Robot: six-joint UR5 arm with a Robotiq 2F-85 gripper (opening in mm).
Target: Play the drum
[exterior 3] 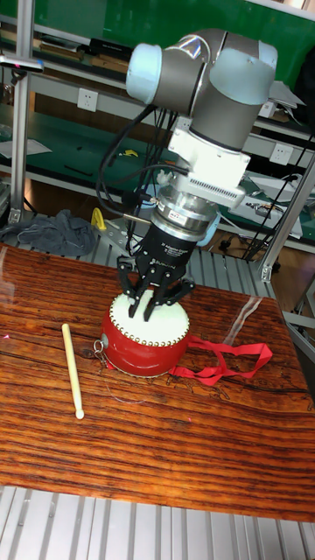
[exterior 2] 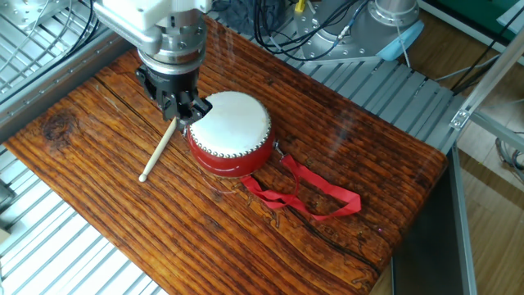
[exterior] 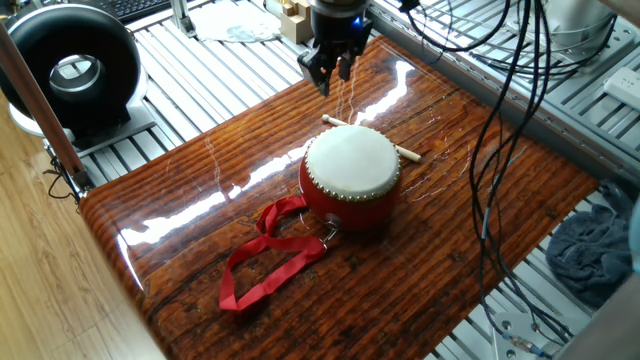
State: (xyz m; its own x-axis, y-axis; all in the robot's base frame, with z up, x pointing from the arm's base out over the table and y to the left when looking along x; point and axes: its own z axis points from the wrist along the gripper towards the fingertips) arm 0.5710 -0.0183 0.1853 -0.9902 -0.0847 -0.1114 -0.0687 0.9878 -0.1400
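Drum point(exterior: 351, 178): upright on wooden table point(exterior: 180, 215), cream skin facing up | red ribbon strap point(exterior: 262, 262): trailing across the wood, away from stick point(exterior 2: 160, 146) | stick: flat beside drum, both ends visible | gripper point(exterior 2: 182, 111): above stick just beside drum rim, fingers nearly together, holding nothing.

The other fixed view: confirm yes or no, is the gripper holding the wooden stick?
No. The stick lies flat on the table beside the drum, and the gripper hangs above it with nothing between its fingers.
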